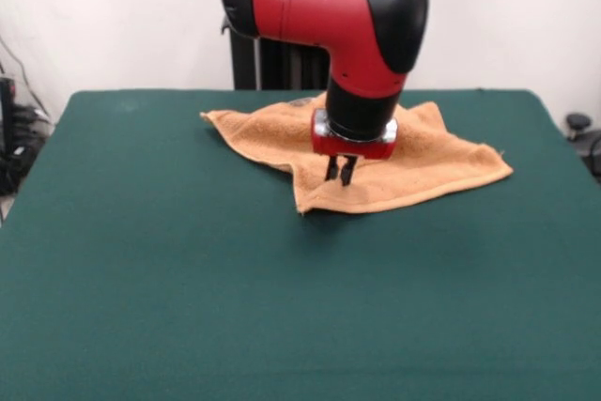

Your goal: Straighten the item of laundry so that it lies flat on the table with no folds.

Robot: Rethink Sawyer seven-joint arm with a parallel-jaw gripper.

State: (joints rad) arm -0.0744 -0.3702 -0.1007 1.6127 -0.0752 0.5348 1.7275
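The orange-tan towel (423, 157) lies on the far half of the dark green table (188, 279), just in front of the robot's pedestal. It is crumpled. Its left part narrows to a point at the far left, a corner points toward the camera near the middle, and its right part spreads wider. My gripper (340, 172) hangs from the red and black arm over the towel's middle. Its two dark fingers are close together, with the tips at the towel's surface. I cannot tell whether cloth is pinched between them. The arm hides part of the towel's far edge.
The robot's black pedestal (272, 63) stands behind the table's far edge. Cables and dark equipment (14, 138) sit off the table's left side, and a small dark object (577, 124) sits off the right side.
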